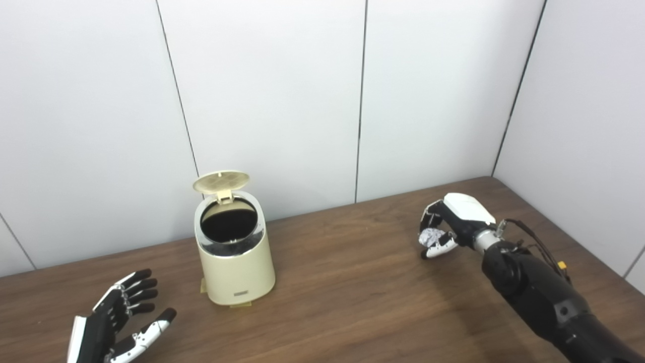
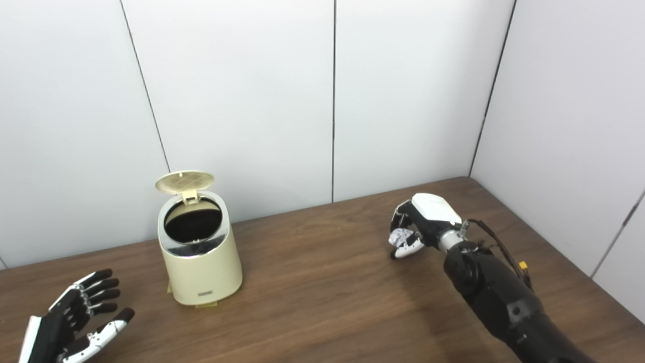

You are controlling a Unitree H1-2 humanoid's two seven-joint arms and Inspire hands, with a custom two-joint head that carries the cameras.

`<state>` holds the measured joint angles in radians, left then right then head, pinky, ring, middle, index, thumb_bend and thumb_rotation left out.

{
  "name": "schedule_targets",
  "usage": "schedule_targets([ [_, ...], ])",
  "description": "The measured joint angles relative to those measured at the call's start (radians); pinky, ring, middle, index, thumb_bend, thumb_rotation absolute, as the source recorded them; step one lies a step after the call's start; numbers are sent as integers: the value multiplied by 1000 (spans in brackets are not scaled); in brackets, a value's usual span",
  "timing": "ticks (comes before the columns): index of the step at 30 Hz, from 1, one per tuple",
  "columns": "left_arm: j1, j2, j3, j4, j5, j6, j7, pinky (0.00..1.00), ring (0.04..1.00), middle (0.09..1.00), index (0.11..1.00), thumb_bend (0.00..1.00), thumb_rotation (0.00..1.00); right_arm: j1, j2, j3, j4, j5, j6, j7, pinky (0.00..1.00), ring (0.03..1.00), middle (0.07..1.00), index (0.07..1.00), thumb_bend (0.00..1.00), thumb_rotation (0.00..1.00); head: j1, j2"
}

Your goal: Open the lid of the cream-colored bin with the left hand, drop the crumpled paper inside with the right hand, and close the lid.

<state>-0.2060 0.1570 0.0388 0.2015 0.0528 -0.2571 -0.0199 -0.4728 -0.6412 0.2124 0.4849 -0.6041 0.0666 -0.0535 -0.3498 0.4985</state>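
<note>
Splayed left hand (image 1: pixel 118 322), round bin (image 1: pixel 235 262)

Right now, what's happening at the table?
The bin stands on the table with its lid up and the mouth exposed. The right hand is shut on the crumpled paper, low over the table well to the right of the bin, so the paper is not yet dropped in. The left hand is open, near the table's front edge left of the bin, touching nothing.
</note>
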Motion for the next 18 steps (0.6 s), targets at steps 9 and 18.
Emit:
schedule_targets([
  [9,0,1,-5,-4,7,9,1,638,710,738,794,638,66,14,-1,-2,-78,-14,-33,29,976,668,492,483,531,0,12,0],
  [18,-2,-3,-18,-2,42,10,6,628,705,731,799,638,66,-55,-28,35,-300,-137,-19,165,999,714,492,480,531,3,31,-5],
])
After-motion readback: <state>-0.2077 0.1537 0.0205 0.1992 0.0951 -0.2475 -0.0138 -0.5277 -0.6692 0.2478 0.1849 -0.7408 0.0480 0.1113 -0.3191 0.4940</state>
